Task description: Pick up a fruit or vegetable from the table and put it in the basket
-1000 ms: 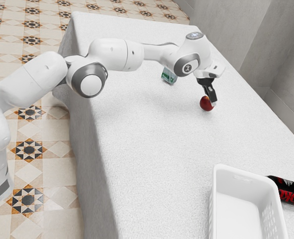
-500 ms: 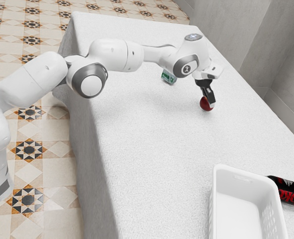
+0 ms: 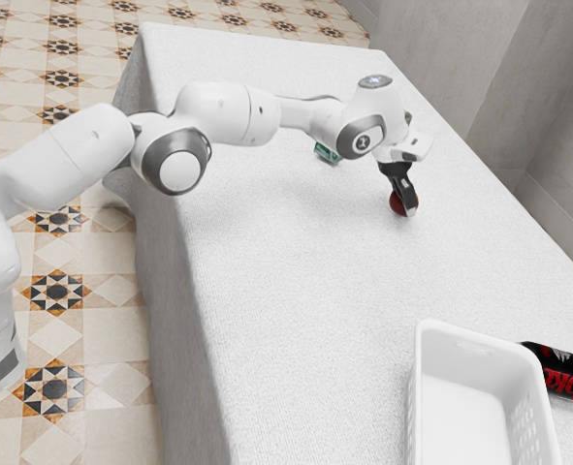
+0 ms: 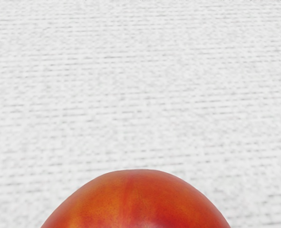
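The bench [image 3: 296,310] is covered with a white woven cloth. At its near end sits a white, rectangular, open-topped plastic basket [image 3: 461,363] with perforated sides, cut off by the exterior view's lower edge. Just beside the basket, toward the exterior view's right, a black cylindrical can [image 3: 569,374] with red lettering lies on its side.

Farther along the bench, well apart from the basket, is a smooth, rounded, red-and-orange fruit [image 3: 396,202]. The black end effector [image 3: 409,209] is lowered at the fruit and partly covers it in the exterior view. Whether the end effector is spread or pinching the fruit cannot be told. In the wrist view, the upper curve of the fruit appears against the cloth.

The white and grey jointed arm [image 3: 228,113] extends over the bench from the exterior view's left. Beyond the fruit, a small green-and-white box [image 3: 326,153] rests on the cloth, partly hidden by the arm. A plain grey wall [image 3: 524,87] stands behind the bench.
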`<move>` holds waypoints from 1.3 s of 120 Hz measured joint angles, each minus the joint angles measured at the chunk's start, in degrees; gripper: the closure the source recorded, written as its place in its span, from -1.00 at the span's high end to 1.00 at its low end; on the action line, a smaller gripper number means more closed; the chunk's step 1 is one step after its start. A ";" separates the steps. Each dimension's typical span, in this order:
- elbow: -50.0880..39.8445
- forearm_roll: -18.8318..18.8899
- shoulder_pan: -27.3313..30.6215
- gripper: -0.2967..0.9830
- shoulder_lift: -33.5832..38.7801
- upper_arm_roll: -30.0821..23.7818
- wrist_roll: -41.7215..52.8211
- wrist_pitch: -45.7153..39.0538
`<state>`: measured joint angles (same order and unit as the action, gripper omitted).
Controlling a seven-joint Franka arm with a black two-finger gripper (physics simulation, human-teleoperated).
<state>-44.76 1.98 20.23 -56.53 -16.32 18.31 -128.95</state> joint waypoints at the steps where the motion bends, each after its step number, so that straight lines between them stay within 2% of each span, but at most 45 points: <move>1: 0.00 0.00 0.01 0.54 -0.01 0.00 0.01 -0.06; 24: 0.00 0.00 -0.01 0.53 -0.09 0.04 0.21 -0.86; 41: 0.00 0.06 -0.02 0.12 -0.13 -0.03 0.11 -1.15; 58: 0.00 0.39 -0.06 0.06 0.01 -0.04 -0.25 -1.38; 66: -0.10 1.02 -0.95 0.01 2.30 -0.20 -0.41 -1.42; 74: 0.05 1.71 -3.58 0.05 5.88 -0.39 -0.48 -1.29; 82: 2.18 2.23 -9.19 0.04 8.37 -0.85 -0.43 -1.15; 93: 7.86 3.90 -19.09 -0.04 8.05 -2.42 -0.50 -1.35; 103: 10.07 5.11 -24.71 -0.07 5.71 -2.85 -0.65 -2.76; 125: 10.40 6.28 -30.36 -0.09 2.18 -5.28 -0.98 -6.02; 156: 5.82 6.46 -34.55 -0.08 1.69 -6.59 -1.70 -8.85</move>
<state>-38.94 8.44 -14.32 -54.84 -22.91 16.61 -137.80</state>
